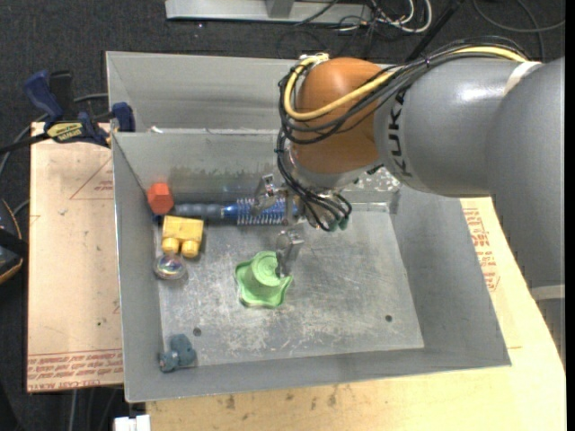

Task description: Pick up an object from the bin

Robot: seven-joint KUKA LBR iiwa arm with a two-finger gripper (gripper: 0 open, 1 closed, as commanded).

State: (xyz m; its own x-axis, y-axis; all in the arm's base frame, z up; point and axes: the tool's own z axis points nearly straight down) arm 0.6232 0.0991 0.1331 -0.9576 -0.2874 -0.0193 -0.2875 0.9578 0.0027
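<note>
Camera view: hand [287, 251] low at upper right edge of green cup-shaped thing [260, 285], middle of bin [359, 317]; opening impossible to tell; nothing visibly lifted, grasp and lift judged yet to come.

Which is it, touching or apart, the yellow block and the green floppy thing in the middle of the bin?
Apart. The camera view shows bare bin floor between the yellow block and the green thing.
</note>
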